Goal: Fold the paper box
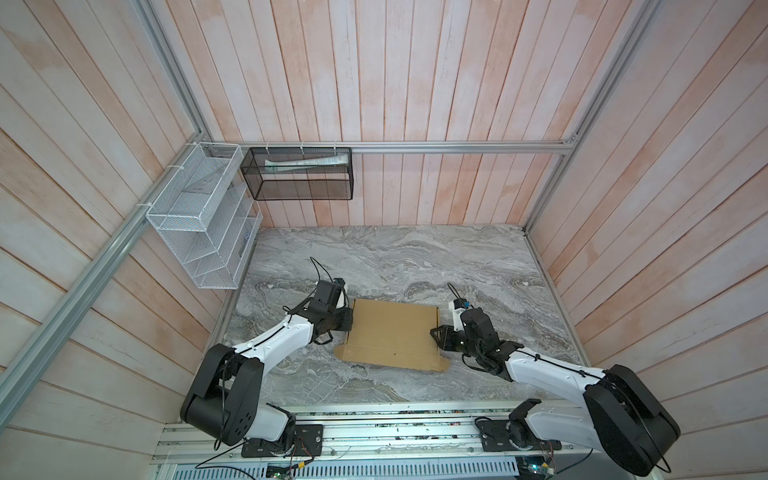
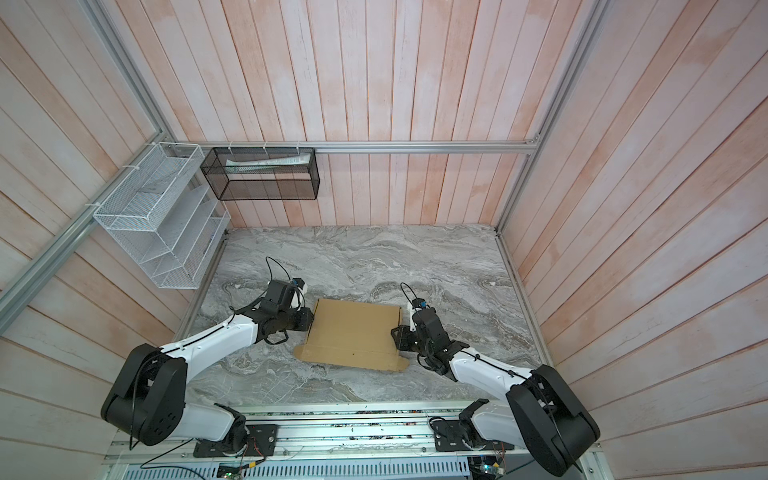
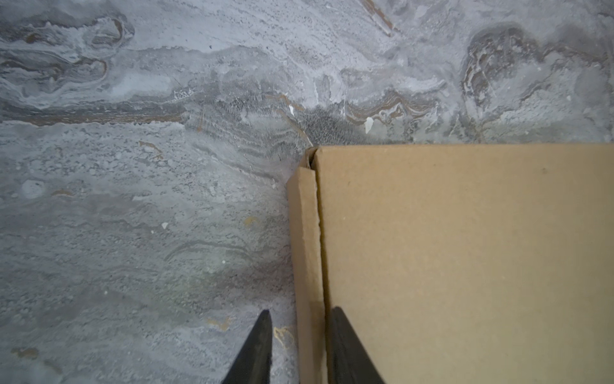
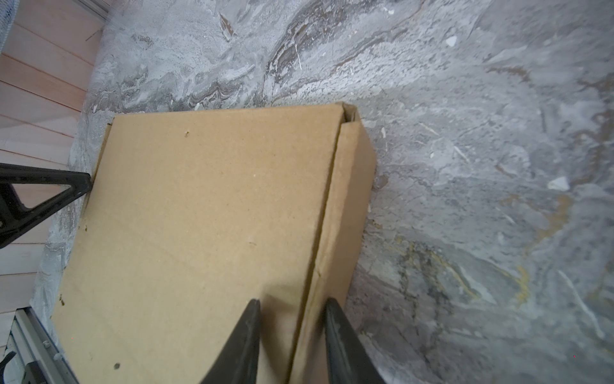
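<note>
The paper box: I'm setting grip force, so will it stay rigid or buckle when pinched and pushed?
Probably light and stiff: the paper box is thin cardboard folded into a shallow shape. Its side wall, straddled by the left gripper, shows an open seam, so pinching may flex it. On the smooth table it likely slides when pushed.

Soft even light, faint shadow by the paper box (image 1: 395,332), edges bowed, wrist views slightly blurred

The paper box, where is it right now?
In both top views the paper box lies near the middle of the marble table, between the left gripper and the right gripper, which straddle its side edges.
</note>
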Robot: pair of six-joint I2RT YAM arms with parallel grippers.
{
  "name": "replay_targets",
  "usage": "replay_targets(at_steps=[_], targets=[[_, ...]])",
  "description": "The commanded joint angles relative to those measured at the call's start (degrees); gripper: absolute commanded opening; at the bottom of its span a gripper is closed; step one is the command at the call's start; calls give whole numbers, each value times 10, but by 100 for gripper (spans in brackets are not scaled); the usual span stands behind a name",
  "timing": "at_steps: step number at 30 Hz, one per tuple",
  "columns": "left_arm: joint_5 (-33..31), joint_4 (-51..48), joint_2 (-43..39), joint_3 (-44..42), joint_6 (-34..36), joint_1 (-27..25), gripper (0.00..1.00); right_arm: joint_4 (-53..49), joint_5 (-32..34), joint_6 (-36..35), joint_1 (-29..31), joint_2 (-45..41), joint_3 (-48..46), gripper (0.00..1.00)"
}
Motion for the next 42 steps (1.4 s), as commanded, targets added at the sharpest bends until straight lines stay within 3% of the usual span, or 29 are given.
replay_targets(at_steps=[1, 42], targets=[[1, -32, 12, 21, 14, 3, 32, -24, 8, -15, 2, 10, 10, 32], [-10, -103, -57, -15, -27, 2, 28, -7, -4, -24, 3, 48, 32, 26]])
